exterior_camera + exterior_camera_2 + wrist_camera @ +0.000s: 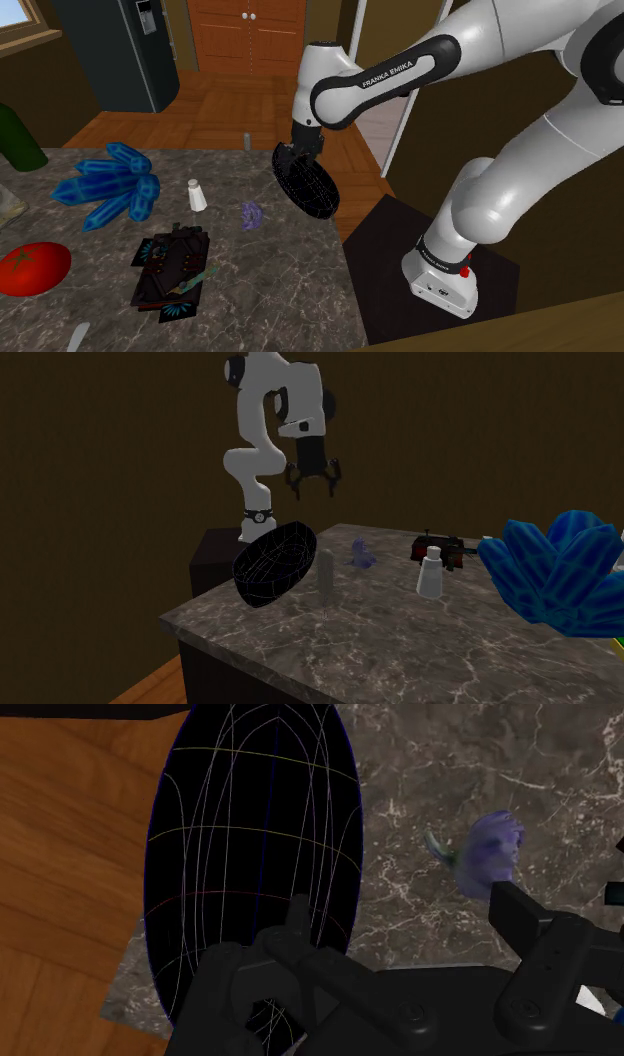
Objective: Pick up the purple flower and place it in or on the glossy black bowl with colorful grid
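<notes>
Beneath spread gripper (315,487), off to one side: purple flower (490,854) on counter (270,285), beside black bowl (250,834).

The flower (251,215) is pale purple, the bowl (308,185) black with thin coloured grid lines, the surface (280,290) grey-brown marbled.

- Your shoulder view looks down from beside and a little behind the stand (385,300), facing across the marble counter (270,290) toward wooden cupboard doors (250,35) far off.
- Your second exterior view sits low at the counter's far side, facing back toward the arm (265,402); the blue crystal cluster (555,577) looms very near at that view's right.
- Your wrist view looks down from close above the counter's edge.
- All three share the black bowl (307,180) and the purple flower (251,215) near it.
</notes>
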Controlling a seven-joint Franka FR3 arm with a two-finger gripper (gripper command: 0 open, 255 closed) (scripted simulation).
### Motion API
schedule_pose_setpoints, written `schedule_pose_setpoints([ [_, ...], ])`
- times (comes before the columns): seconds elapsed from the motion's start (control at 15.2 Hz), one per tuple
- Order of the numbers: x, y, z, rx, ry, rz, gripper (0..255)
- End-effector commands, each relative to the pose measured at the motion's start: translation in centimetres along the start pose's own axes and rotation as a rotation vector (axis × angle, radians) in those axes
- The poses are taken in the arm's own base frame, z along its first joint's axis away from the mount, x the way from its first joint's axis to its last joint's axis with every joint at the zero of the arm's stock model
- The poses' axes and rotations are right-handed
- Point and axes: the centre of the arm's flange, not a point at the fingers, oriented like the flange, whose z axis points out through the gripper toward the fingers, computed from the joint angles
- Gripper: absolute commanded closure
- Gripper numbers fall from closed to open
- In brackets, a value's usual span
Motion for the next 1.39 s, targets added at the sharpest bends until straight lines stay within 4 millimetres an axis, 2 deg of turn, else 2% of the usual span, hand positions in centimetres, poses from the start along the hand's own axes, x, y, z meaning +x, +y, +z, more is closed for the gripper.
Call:
schedule_pose_setpoints([
  [0.0,0.7,-1.5,1.5,0.011,0.010,-0.005,0],
  [0.33,2.9,-5.4,5.6,0.035,0.030,-0.016,0],
  [0.79,3.0,-5.5,9.3,0.035,0.030,-0.016,0],
  [1.32,3.0,-5.5,9.6,0.035,0.030,-0.016,0],
])
